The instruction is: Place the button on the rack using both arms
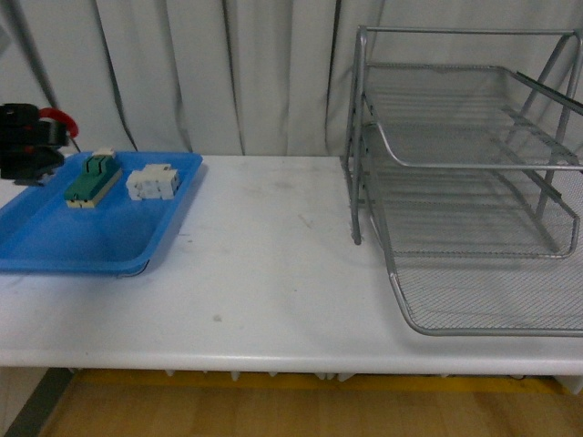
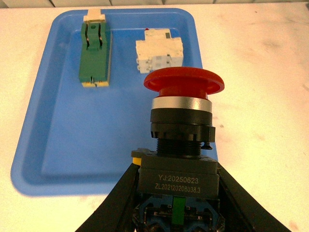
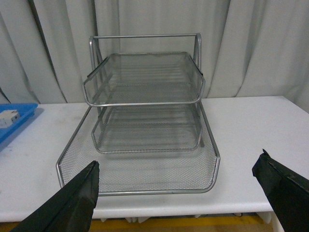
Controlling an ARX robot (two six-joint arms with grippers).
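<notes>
black left tool (image 2: 176,174), one, clenched on the dark body of the button (image 2: 182,84), one, red-capped, held in the air by the blue tray (image 2: 58,145). the grasp is legible only in the left wrist view; the front view gives just a dark arm (image 1: 25,138) and the red cap at its left edge. tray, one, holds two blocks: green-and-cream block (image 2: 95,50) and white block (image 2: 159,54), side by side, apart. right tool (image 3: 179,193), one, released, fingers spread wide, seen only in its own wrist view, facing the rack (image 3: 145,104). rack, one, three mesh tiers, on the white tabletop (image 1: 273,273), well apart from the tray.
</notes>
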